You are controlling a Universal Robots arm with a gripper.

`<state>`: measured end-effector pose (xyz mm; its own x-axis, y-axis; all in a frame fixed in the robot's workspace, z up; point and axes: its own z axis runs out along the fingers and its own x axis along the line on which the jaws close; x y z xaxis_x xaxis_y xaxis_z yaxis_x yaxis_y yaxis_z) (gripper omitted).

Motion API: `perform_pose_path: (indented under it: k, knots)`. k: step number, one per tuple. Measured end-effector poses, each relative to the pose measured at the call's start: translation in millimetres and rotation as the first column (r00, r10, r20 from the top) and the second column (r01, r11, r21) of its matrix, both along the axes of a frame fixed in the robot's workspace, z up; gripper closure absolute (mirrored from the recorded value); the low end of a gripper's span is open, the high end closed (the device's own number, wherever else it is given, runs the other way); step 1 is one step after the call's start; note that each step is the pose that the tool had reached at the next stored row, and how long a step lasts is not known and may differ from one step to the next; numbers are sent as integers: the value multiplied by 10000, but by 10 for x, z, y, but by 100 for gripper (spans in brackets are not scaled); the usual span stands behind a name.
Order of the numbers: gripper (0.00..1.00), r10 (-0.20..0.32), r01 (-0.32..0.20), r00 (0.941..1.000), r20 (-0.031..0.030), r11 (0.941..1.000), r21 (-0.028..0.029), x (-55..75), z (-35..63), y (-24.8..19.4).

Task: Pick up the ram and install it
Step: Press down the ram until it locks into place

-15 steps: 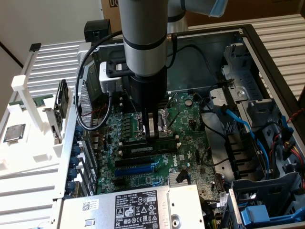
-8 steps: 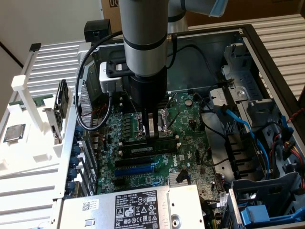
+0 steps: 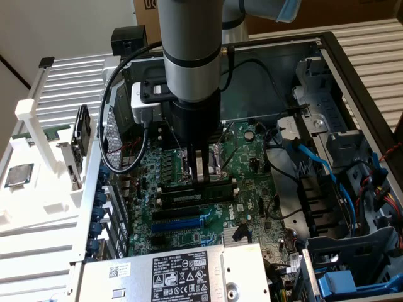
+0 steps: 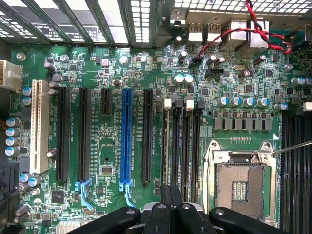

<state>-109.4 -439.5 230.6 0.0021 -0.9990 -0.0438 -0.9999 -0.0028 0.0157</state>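
1. Ram (image 3: 198,190): a long, narrow dark stick with a pale label strip along its face, standing on edge in one of the black memory slots (image 4: 176,146) of the green motherboard (image 3: 189,233), running across the board between the white end clips.
2. Directly over the stick's middle, the gripper (image 3: 200,176) points straight down with its fingers clenched together, their tips at the stick's top edge; whether they pinch it or only press on it cannot be told. In the wrist view the closed fingers (image 4: 165,202) sit over the row of slots.
3. Just beside the gripper, on the far side of the stick, lies the open processor socket (image 4: 239,187) with its metal frame.
4. On the near side run the longer expansion slots, among them a blue slot (image 4: 127,139) and a white slot (image 4: 39,126).
5. A thick black cable (image 3: 110,126) loops from the arm's wrist down along the case's wall on the exterior view's left.
6. Blue data cables (image 3: 321,167) and drive bays crowd the exterior view's right.
7. Below the board sits the silver power supply (image 3: 164,274) with its label.
8. Outside the case, on a white rack at the exterior view's left, rests a square silver processor chip (image 3: 19,175).
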Motion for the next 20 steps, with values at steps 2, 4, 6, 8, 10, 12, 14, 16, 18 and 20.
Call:
perform_pose_path:
  k: [2,4,6,8,10,12,14,16,18,20]
  knots:
    - [90,1,-1,10000,-5,10000,-1,1,0,-1]
    - [90,1,-1,10000,-9,10000,-1,1,0,-2]
    - [90,1,-1,10000,-13,10000,-2,1,0,-2]
    - [90,1,-1,10000,-14,10000,-1,3,0,-2]
    - [90,1,-1,10000,-14,10000,-2,6,-1,-2]
    - [90,1,-1,10000,-14,10000,-3,9,-5,-2]
    - [90,1,-1,10000,-14,10000,-4,9,-12,-2]
    - [90,2,-2,10000,-12,10000,-1,9,-20,-2]
    - [90,2,-2,10000,-13,10000,-2,9,-25,-2]
    - [90,1,-1,10000,-14,10000,-3,9,-33,-2]
